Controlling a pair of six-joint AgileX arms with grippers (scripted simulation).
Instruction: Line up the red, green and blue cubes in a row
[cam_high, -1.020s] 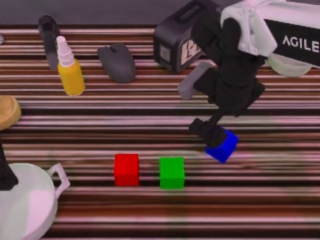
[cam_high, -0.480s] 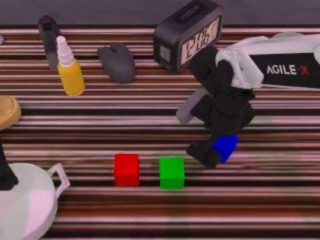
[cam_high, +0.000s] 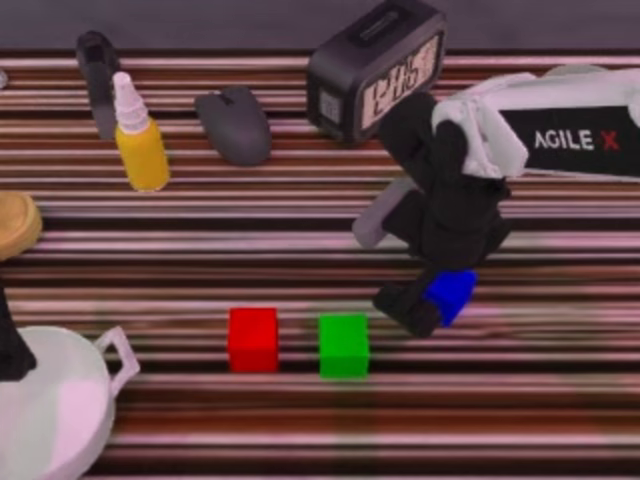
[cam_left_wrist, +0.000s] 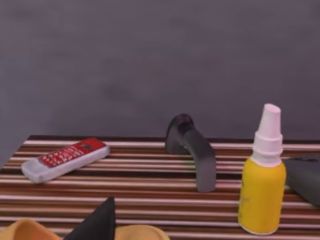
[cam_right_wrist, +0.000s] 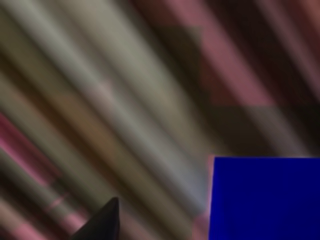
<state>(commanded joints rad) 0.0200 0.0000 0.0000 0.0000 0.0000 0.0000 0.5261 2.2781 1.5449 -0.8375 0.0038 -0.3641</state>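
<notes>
The red cube (cam_high: 253, 339) and the green cube (cam_high: 343, 345) sit side by side near the table's front, a small gap between them. The blue cube (cam_high: 456, 291) lies to the right of the green one and a little farther back, turned at an angle and out of their line. My right gripper (cam_high: 430, 299) is down over it and hides its left part. In the right wrist view the blue cube (cam_right_wrist: 265, 197) fills one corner, and one dark fingertip (cam_right_wrist: 106, 221) stands apart from it, open. My left gripper (cam_high: 8, 352) is parked at the left edge.
Along the back stand a yellow bottle (cam_high: 141, 152), a dark mouse (cam_high: 235, 124), a black clock (cam_high: 374, 70) and a dark curved handle (cam_high: 97, 78). A white pot (cam_high: 50, 415) and a wooden disc (cam_high: 14, 224) are at the left. A red remote (cam_left_wrist: 65, 160) lies far back.
From one second ago the right arm swung and lowered onto the blue cube, covering more of it. Over the last half second nothing visibly moved. The red and green cubes stayed put.
</notes>
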